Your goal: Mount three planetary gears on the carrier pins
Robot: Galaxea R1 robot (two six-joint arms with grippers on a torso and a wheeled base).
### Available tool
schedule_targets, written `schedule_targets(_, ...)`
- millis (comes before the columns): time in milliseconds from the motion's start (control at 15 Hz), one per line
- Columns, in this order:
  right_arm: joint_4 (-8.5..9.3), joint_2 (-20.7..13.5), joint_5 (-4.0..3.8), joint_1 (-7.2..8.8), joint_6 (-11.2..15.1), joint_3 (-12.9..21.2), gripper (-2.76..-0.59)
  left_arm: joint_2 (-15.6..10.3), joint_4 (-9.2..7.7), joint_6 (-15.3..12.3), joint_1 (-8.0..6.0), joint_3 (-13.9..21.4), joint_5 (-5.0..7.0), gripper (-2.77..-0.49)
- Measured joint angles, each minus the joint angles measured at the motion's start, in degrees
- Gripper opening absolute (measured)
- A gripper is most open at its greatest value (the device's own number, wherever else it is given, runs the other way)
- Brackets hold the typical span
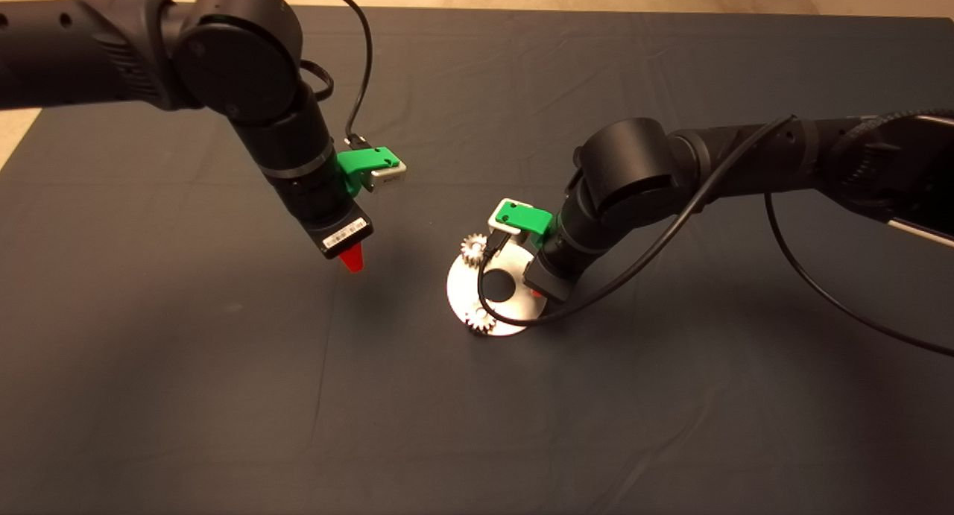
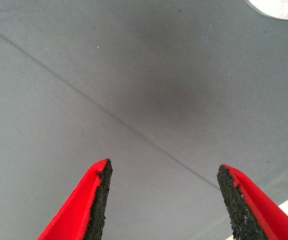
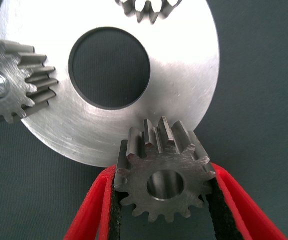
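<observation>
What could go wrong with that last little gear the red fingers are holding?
The right gripper pinches the third gear only by its teeth, so it might slip or twist out. In the right wrist view the gear hides its pin on the disc, so the hole may miss and jam. The two mounted gears sit close by; a bump might nudge the disc. The left gripper hovers open, apart.

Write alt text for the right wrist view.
The right gripper pinches a planetary gear between its red fingers at the carrier disc's edge. Two more gears already sit on the disc, around its centre hole.
</observation>
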Motion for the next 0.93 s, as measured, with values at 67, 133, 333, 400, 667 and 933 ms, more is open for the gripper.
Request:
schedule_targets(67, 0.02, 0.0, 0.16, 0.49, 0.0, 0.0, -2.35, 0.0, -0.02, 0.0, 0.0, 0.0, 0.0, -1.8)
schedule_targets(133, 0.03, 0.0, 0.13, 0.81, 0.0, 0.1, -2.35, 0.0, -0.04, 0.0, 0.0, 0.0, -0.01, -1.8)
schedule_targets(333, 0.07, 0.1, 0.1, 1.09, 0.0, 0.5, -2.35, 0.0, -0.27, 0.0, 0.0, 0.0, 0.0, -1.8)
schedule_targets(400, 0.07, 0.2, 0.15, 1.11, 0.1, 0.6, -2.35, 0.0, -0.33, 0.0, 0.0, 0.0, 0.0, -1.8)
schedule_targets(667, 0.08, 0.1, 0.13, 1.69, 0.1, 0.8, -2.35, 0.0, -0.44, 0.0, 0.0, 0.0, 0.0, -1.8)
schedule_targets(933, 0.07, 0.1, 0.14, 1.69, 0.0, 0.8, -2.35, 0.0, -0.46, 0.0, 0.0, 0.0, 0.0, -1.8)
